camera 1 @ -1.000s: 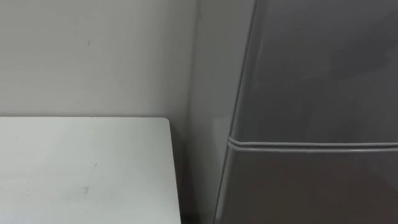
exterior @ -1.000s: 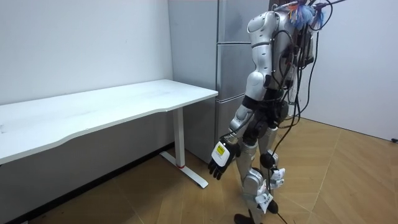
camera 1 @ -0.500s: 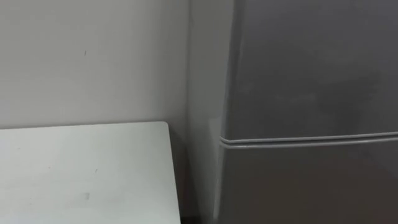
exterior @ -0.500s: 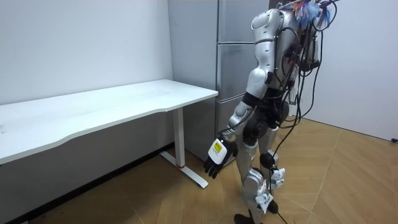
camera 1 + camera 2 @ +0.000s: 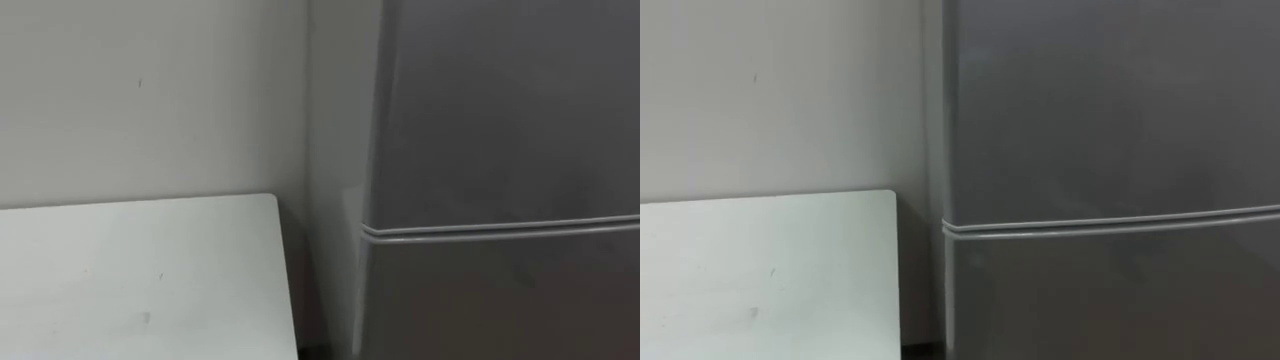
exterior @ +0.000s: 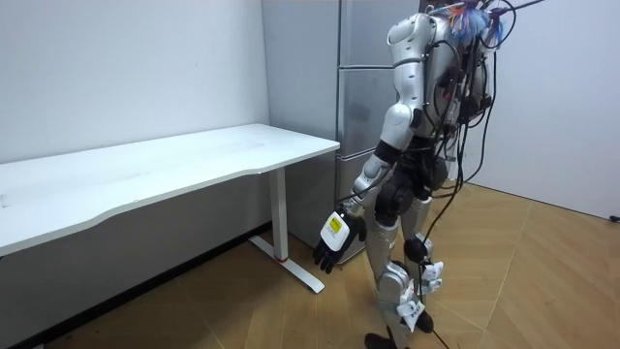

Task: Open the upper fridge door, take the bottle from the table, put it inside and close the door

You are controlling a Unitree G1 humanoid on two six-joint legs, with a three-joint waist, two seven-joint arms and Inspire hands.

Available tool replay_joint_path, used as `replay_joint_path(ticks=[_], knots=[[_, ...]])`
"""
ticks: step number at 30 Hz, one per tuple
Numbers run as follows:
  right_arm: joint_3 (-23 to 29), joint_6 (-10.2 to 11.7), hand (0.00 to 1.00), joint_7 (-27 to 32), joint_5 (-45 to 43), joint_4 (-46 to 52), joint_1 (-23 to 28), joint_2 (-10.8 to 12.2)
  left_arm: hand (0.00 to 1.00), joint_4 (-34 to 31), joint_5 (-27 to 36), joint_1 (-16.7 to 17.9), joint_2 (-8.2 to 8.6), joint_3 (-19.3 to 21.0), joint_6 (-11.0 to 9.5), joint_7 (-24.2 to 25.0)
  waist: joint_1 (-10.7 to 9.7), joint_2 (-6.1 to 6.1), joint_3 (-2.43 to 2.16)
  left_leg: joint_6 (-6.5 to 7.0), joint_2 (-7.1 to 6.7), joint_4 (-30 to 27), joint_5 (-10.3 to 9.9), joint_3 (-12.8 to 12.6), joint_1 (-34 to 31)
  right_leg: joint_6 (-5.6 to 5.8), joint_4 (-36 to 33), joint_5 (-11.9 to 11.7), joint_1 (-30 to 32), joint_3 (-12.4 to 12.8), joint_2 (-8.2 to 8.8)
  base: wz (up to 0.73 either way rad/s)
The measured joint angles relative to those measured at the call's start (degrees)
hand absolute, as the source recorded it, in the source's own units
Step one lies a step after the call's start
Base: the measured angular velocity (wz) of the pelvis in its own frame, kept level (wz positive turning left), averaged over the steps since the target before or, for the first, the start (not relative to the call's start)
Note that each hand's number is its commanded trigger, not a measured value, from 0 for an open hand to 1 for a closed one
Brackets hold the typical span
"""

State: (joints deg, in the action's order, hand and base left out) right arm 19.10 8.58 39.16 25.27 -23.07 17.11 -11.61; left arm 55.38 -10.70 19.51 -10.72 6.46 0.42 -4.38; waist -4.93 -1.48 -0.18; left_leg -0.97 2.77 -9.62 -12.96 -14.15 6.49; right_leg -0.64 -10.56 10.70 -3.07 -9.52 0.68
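The robot stands close in front of the grey fridge (image 5: 500, 120), which takes the right part of the eye views; the upper door (image 5: 1110, 100) and the lower door (image 5: 1110, 300) are both closed. The corner of the white table (image 5: 130, 280) lies at the lower left, near the fridge's side. In the lower centre of the room view, the left hand (image 6: 336, 240) hangs released, fingers relaxed, grasping nothing.
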Motion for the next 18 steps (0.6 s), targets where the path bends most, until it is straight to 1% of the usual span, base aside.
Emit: replay_joint_path(ticks=[1,4,6,8,10,11,12,13,17,18], knots=[[-0.3,0.0,0.0,-0.3,0.0,-1.2,0.0,0.9,0.0,0.0,0.0,-0.1,0.33,0.0,0.0,0.1,0.0,0.25,0.01,0.01,-0.08,0.0,0.0,0.0,0.0,0.06,0.0,0.0,0.0,0.0,0.08,0.0],[-1.8,0.0,0.0,-1.2,-0.1,-4.3,-0.1,1.7,0.0,0.0,0.0,0.0,0.66,0.0,0.0,0.1,0.1,0.27,-0.01,0.02,-0.2,0.0,0.0,0.0,0.1,0.19,-0.1,0.2,0.0,-0.1,0.21,0.04],[-2.3,0.1,0.0,-2.9,-0.2,-7.4,-0.2,2.1,0.0,0.0,0.0,0.1,1.1,0.0,0.0,0.0,0.5,0.26,-0.01,0.03,-0.3,0.0,0.0,0.0,0.2,0.25,-0.1,0.3,-0.1,-0.1,0.32,0.0],[-3.1,0.1,0.0,-4.1,-0.4,-11.5,-0.7,2.1,0.0,0.7,0.0,0.2,1.11,0.0,-0.1,-0.3,0.5,0.37,0.08,0.03,-0.3,0.0,0.0,0.1,0.3,0.25,0.0,0.3,-0.6,-0.2,0.32,0.03],[-5.1,0.1,0.0,-6.5,-0.5,-16.5,-0.5,2.4,0.0,1.0,0.0,0.9,1.17,-0.3,-0.2,-0.5,0.5,0.23,0.07,0.03,-0.34,0.0,0.0,0.2,0.9,0.28,0.1,0.6,-1.1,-0.3,0.42,0.06],[-5.5,0.1,0.0,-7.1,-0.5,-17.4,-0.3,2.4,0.0,1.0,0.0,1.1,1.19,-0.4,-0.2,-0.5,0.4,0.25,0.06,0.03,-0.36,0.0,0.0,0.2,1.0,0.28,0.0,0.7,-1.1,-0.4,0.49,0.06],[-6.3,0.1,0.0,-8.3,-0.7,-19.5,-0.1,2.5,0.0,0.9,0.0,1.4,1.2,-0.5,-0.3,-0.5,0.5,0.4,0.07,0.03,-0.37,0.0,0.0,0.3,1.0,0.27,0.0,0.7,-1.2,-0.6,0.84,0.06],[-6.7,0.1,0.0,-9.7,-1.0,-22.1,-0.1,2.5,0.0,0.9,-0.1,1.6,1.2,-0.5,-0.3,-0.5,0.6,0.54,0.1,0.03,-0.37,0.0,0.0,0.3,1.0,0.27,-0.1,0.7,-1.2,-0.7,0.84,0.05],[-7.5,0.0,0.0,-12.7,-2.3,-27.4,-0.2,2.7,0.0,0.9,-0.2,1.6,1.31,-0.5,-0.3,-0.5,0.7,0.86,0.07,0.03,-0.38,0.0,0.0,0.4,1.0,0.26,-0.1,0.7,-1.1,-0.7,0.6,0.0],[-8.4,-0.1,0.0,-13.5,-3.2,-28.8,-0.4,2.8,0.0,1.0,-0.1,1.5,1.42,-0.6,-0.3,-0.5,0.7,0.81,0.04,0.03,-0.38,0.0,0.0,0.3,1.0,0.26,-0.2,0.7,-1.0,-0.5,0.43,-0.06]])
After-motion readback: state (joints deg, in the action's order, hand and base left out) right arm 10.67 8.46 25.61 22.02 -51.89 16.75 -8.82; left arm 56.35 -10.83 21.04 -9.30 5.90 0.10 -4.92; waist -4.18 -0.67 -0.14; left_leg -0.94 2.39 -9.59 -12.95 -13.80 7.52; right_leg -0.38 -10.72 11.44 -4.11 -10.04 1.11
